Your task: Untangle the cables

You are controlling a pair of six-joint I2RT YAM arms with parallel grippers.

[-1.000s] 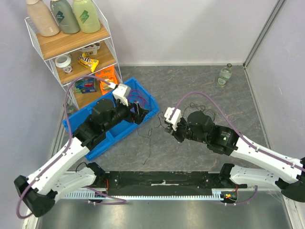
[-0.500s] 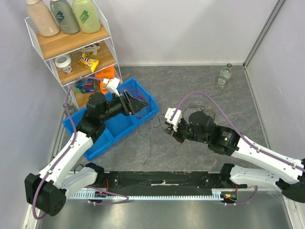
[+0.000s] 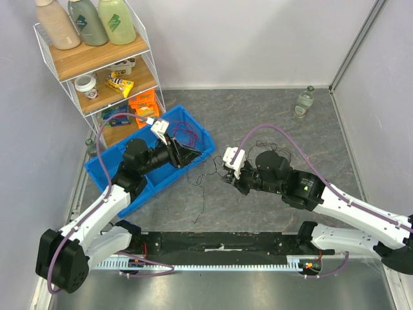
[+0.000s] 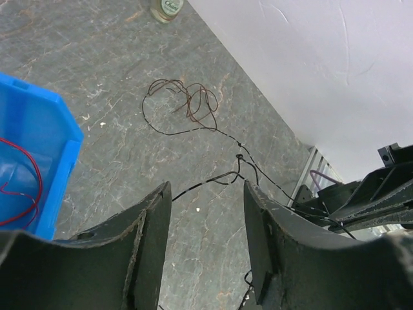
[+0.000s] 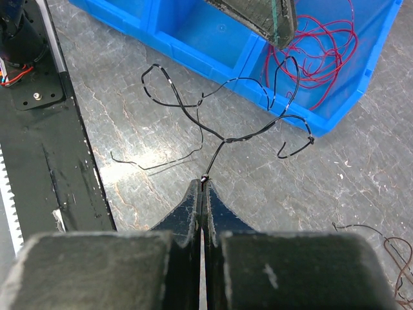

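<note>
Right end effector (image 5: 203, 186) is clamped on a black cable (image 5: 225, 139) mid-bench. Left end effector (image 4: 206, 219) gapes empty. Red cables (image 5: 329, 51) lie in the blue bin (image 3: 137, 194) near the bench's left edge. The label on the bottle (image 4: 166, 8) is unreadable.

Blue plastic bin (image 3: 137, 197) at left, white wire rack with wooden shelves (image 3: 90, 59) far left, bottles (image 3: 86, 21) on top, small glass bottle (image 3: 304, 101) far right.

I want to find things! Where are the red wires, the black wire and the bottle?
Red wires (image 5: 326, 55), right wrist view, middle of the loopy bunch.
Black wire (image 5: 226, 139), right wrist view, the knot where strands meet.
Bottle (image 3: 304, 101), top view, its body.
</note>
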